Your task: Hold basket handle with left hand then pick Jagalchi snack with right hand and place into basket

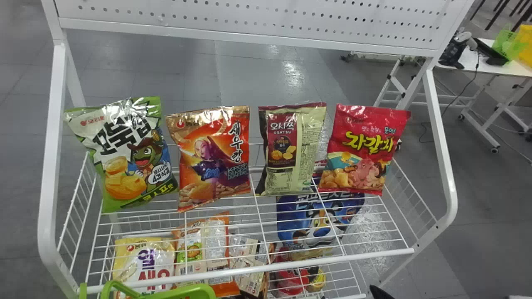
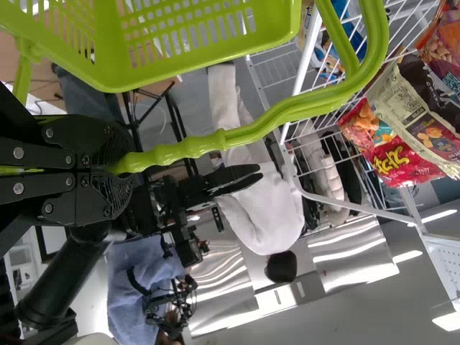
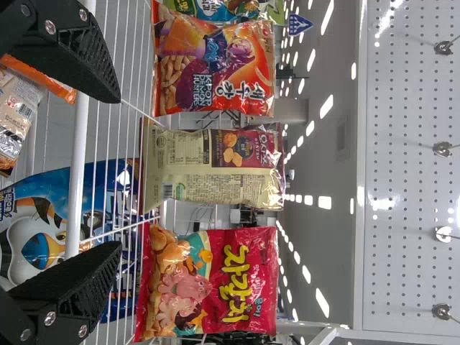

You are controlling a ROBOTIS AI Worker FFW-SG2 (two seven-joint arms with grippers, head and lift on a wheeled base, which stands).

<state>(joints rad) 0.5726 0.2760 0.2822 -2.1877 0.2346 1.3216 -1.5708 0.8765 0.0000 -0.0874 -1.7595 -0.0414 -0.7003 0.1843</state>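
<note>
- since the left end effector (image 2: 121, 170) squeezes the green basket handle (image 2: 287, 110), that part is done
- right end effector (image 3: 116, 172): spread wide, empty
- jagalchi snack (image 1: 360, 150): on the wire shelf (image 1: 332, 261), picking and placing left

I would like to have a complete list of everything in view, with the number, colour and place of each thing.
Rack: 1, white, centre
Perforated panel: 1, white, rack's far side
Jagalchi snack: 1, red, rack's upper shelf, right end
Other upper bags: 3, green-and-white, orange, beige-and-maroon, left of it
Lower packets: several, exact count unclear, blue, yellow, orange and others, below
Basket: 1, green, before the rack
Basket handle: 1, green, on the basket
Table: 1, white, behind right
Left gripper: 1, black, shut on the handle
Right gripper: 1, black, open before the rack
</note>
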